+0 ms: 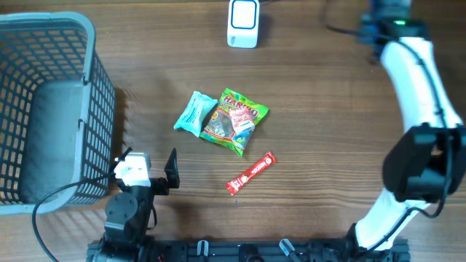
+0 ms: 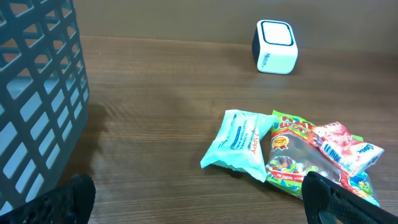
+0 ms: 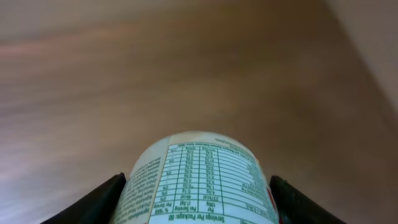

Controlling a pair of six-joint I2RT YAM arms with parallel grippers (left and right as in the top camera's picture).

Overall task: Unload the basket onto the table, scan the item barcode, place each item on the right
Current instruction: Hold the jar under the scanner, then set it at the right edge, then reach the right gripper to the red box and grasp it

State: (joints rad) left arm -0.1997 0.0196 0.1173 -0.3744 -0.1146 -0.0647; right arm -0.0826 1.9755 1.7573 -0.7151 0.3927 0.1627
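**Labelled item clamped in the right gripper, above bare desk**

The item [image 3: 202, 180] sits between the two dark fingers [image 3: 87, 202] of the right gripper [image 3: 198, 202], which is closed on it at about half spread. It is rounded at the top and white. The face turned to the wrist camera carries a green-lined nutrition table, with small print running down the left flank and a hint of red at the right edge. Below it lies plain brown desk [image 3: 186, 74], blurred, with a paler band in the upper right corner. In the overhead view the right arm [image 1: 419, 80] reaches to the far right corner and the item itself is hidden there.

The white scanner [image 1: 243, 22] stands at the far edge near the middle, with open wood between it and the arm.

At mid-desk lie a teal packet [image 1: 195, 113] touching a green candy bag [image 1: 234, 120], with a red stick sachet [image 1: 251, 173] just nearer. A grey basket [image 1: 95, 87] fills the left side. Beside its near corner the left gripper [image 1: 151, 173] hovers above the desk, jaws spread wide and empty.
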